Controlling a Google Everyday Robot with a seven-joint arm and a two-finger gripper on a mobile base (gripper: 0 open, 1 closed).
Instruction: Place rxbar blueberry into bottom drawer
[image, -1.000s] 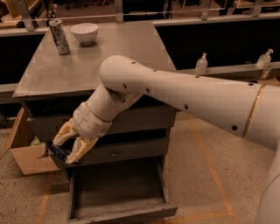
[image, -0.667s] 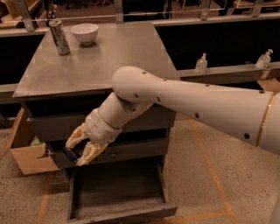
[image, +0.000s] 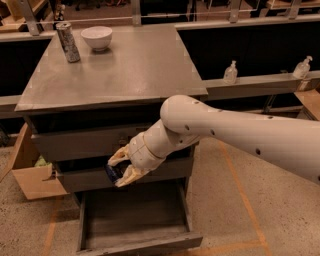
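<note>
My gripper (image: 118, 170) is in front of the grey cabinet, at the level of the middle drawer front and above the back left of the open bottom drawer (image: 90, 240). Its tan fingers (image: 126, 176) are shut on the rxbar blueberry (image: 113, 173), a small dark navy bar of which only an end shows between them. The bottom drawer is pulled out; its grey tray floor shows nothing in it. The white arm reaches in from the right.
On the cabinet top (image: 130, 70) stand a silver patterned can (image: 68, 42) and a white bowl (image: 96, 37) at the back left. A cardboard box (image: 31, 180) sits on the floor left of the cabinet. Two pump bottles (image: 230, 73) stand on the right ledge.
The gripper with the bar has moved to the right, from the cabinet's left edge to over the open bottom drawer. The arm has swung right with it.
</note>
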